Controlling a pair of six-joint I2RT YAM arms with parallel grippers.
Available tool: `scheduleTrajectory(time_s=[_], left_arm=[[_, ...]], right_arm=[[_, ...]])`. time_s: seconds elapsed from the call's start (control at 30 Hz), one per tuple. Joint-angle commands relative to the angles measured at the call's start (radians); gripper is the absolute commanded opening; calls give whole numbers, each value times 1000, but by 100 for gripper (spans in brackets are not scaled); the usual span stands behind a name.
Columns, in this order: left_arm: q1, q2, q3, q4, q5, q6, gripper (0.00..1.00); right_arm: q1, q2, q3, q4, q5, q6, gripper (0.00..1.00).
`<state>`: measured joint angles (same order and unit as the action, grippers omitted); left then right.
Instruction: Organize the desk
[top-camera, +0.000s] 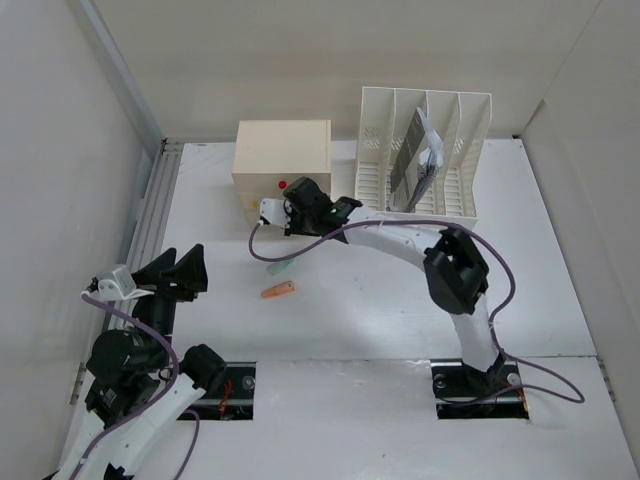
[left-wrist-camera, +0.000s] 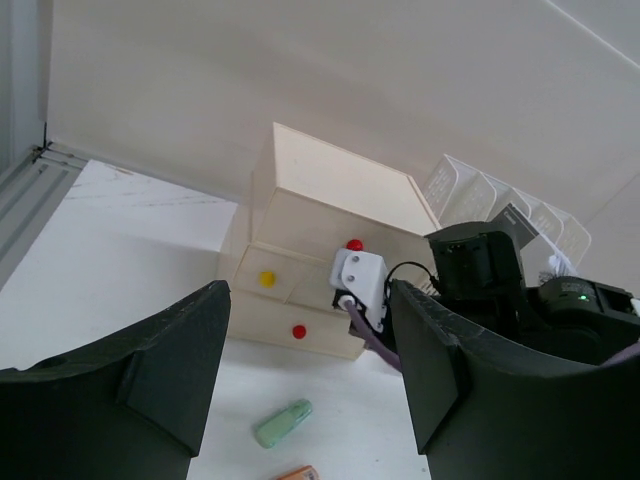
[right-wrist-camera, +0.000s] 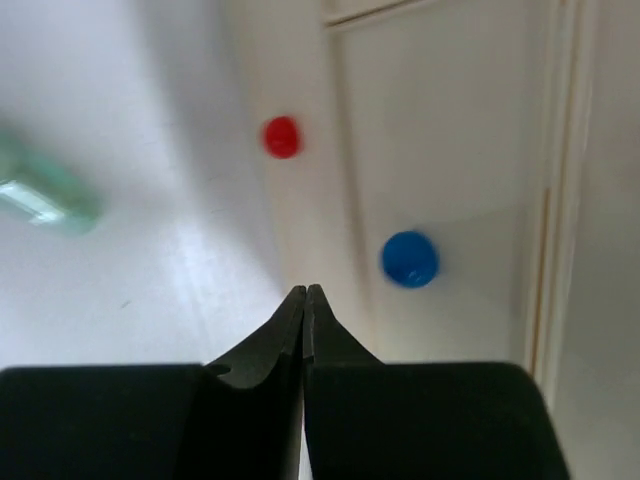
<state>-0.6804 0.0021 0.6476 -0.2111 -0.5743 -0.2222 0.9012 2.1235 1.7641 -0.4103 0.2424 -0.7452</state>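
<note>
The white desk (top-camera: 380, 310) carries a cream four-drawer box (top-camera: 283, 160) at the back. My right gripper (top-camera: 292, 207) is at the box's front, jaws shut with nothing between them. In the right wrist view its tips (right-wrist-camera: 305, 292) sit close to the drawer face, between a red knob (right-wrist-camera: 282, 137) and a blue knob (right-wrist-camera: 409, 259). A green cylinder (top-camera: 281, 268) and a small orange item (top-camera: 279, 291) lie on the desk in front of the box. My left gripper (top-camera: 180, 272) hovers open and empty at the left, facing the box (left-wrist-camera: 330, 230) and the green cylinder (left-wrist-camera: 284, 422).
A white slotted file rack (top-camera: 425, 150) with papers stands at the back right. A ribbed metal rail (top-camera: 150, 215) runs along the left edge. White panels wall the desk. A yellow knob (left-wrist-camera: 266, 279) and a red knob (left-wrist-camera: 298, 331) show on the drawers.
</note>
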Motion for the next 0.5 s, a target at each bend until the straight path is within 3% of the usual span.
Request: scheduleTrajectory(time_s=[0.0, 0.03, 0.1, 0.13, 0.23, 0.27, 0.33, 0.37, 0.4, 0.47], left_arm=[[2, -10, 21, 27, 21, -70, 62], [2, 8, 21, 27, 37, -104, 62], [2, 77, 21, 38, 66, -219, 62], [2, 102, 21, 47, 98, -256, 62], [2, 205, -66, 148, 128, -397, 67], [2, 254, -118, 232, 163, -420, 67], [2, 306, -169, 332, 175, -477, 69], [2, 335, -192, 389, 188, -492, 69], [2, 405, -241, 508, 188, -514, 69], [2, 497, -279, 619, 175, -528, 56]], right_arm=[[-7, -187, -43, -128, -401, -51, 5], [-7, -265, -63, -128, -446, -51, 23], [-7, -351, -133, -84, -466, -51, 37], [-7, -443, -159, -55, -454, -51, 52], [-7, -569, -242, 33, -373, -51, 82], [-45, -638, -252, 42, -373, -51, 100], [-91, -690, -252, 56, -385, 34, 100], [-120, -726, -241, 56, -399, 67, 94], [-180, -743, -232, 67, -438, 101, 78], [-252, -787, -232, 108, -485, 240, 29]])
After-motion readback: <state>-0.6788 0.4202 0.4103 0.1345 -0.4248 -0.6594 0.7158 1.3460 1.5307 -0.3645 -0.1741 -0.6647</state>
